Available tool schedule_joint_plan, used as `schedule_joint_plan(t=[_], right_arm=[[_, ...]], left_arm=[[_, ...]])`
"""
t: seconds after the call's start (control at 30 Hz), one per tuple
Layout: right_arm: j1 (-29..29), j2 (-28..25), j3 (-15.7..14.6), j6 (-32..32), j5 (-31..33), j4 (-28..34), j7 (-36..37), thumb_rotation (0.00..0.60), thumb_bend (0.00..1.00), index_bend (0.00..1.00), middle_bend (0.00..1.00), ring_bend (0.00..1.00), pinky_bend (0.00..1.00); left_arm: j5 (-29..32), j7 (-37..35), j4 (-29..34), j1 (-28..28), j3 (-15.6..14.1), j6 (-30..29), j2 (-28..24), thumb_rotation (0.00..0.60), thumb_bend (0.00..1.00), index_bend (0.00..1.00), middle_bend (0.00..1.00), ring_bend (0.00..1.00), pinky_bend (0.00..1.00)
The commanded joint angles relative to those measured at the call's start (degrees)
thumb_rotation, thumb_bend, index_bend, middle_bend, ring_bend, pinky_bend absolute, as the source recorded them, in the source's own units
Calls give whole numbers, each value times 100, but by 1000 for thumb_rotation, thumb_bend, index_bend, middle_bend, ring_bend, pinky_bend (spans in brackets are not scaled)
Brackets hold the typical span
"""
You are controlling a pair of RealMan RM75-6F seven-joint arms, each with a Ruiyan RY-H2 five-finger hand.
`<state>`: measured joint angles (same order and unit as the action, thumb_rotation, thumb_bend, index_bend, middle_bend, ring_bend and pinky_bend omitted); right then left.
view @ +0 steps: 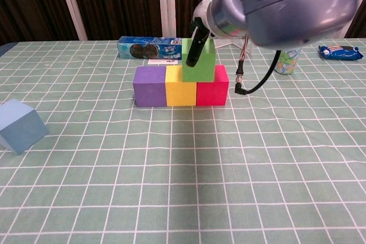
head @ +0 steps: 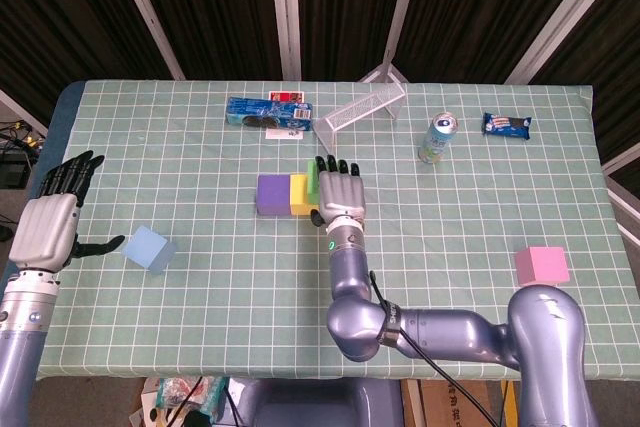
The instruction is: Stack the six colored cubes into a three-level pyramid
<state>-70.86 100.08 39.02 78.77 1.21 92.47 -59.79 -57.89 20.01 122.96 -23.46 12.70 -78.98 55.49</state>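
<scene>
A: So, where does the solid green cube [view: 199,60] stand?

B: On the second level, straddling the seam between the yellow cube [view: 180,86] and the red cube [view: 212,86], with the purple cube [view: 150,86] closing that bottom row on the left. Sitting over a seam is what a pyramid wants, I'd judge.

A: And the right hand [head: 339,190]?

B: It is over the green cube, one dark finger [view: 194,46] lying down its front face. It has let go of the cube and is drawing away.

A: The left hand [head: 52,223]?

B: Off by the table's left edge, fingers apart, holding nothing, just beside the pale blue cube [head: 149,248], likely the next one for it.

A: And the last?

B: The pink cube [head: 542,265] lies far right, well apart from the stack.
</scene>
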Motion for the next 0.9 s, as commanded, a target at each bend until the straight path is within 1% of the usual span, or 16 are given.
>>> schedule_joint_plan(t=[0.03,0.17,0.23,0.37,0.47,0.5,0.57,0.6,0.63,0.7,0.77,0.83,0.9], right_arm=[[553,-592,-152,274,-386,1052,360,600,384,0,0,0,0],[1091,-1122,-424,464,-895,1816,725,600,383,0,0,0,0],[1594,-1548,-668,681,-1351,2243,1082,600,384,0,0,0,0],[2115,-2000,-1040,645,-1921,2581,1459,600,384,0,0,0,0],[2592,-2390,-1384,642,-2362,2742,1809,600,384,0,0,0,0],[2826,-2550,-1544,618,-2592,2801,2035,600,383,0,0,0,0],[3262,-2828,-1880,510,-3140,2818,2522,600,384,0,0,0,0],[3377,-2892,-1977,485,-3293,2799,2654,600,384,0,0,0,0],[3626,-3008,-2196,466,-3622,2730,2931,600,384,0,0,0,0],[3881,-3108,-2460,444,-4038,2596,3211,600,384,0,0,0,0],[4212,-3172,-2808,502,-4625,2317,3568,600,384,0,0,0,0],[4444,-3188,-3014,603,-5016,2080,3812,600,383,0,0,0,0],[4612,-3190,-3148,698,-5305,1870,3980,600,383,0,0,0,0]], left_arm=[[-17,1,7,7,-4,-10,-1,600,47,0,0,0,0],[-56,53,5,12,-38,-20,22,600,47,0,0,0,0],[-105,117,12,12,-71,-36,51,600,47,0,0,0,0],[-160,197,5,17,-102,-81,105,600,47,0,0,0,0],[-184,286,-24,14,-129,-117,169,600,47,0,0,0,0],[-183,326,-43,9,-142,-123,204,600,47,0,0,0,0],[-192,399,-73,-2,-154,-144,263,600,46,0,0,0,0],[-201,413,-84,-4,-157,-152,282,600,47,0,0,0,0],[-219,445,-112,-9,-167,-162,323,600,46,0,0,0,0],[-234,489,-134,-14,-179,-175,367,600,46,0,0,0,0],[-290,526,-188,-17,-199,-197,439,600,36,0,0,0,0],[-313,570,-254,-12,-235,-197,491,600,23,0,0,0,0],[-341,581,-311,-3,-271,-185,530,600,19,0,0,0,0]])
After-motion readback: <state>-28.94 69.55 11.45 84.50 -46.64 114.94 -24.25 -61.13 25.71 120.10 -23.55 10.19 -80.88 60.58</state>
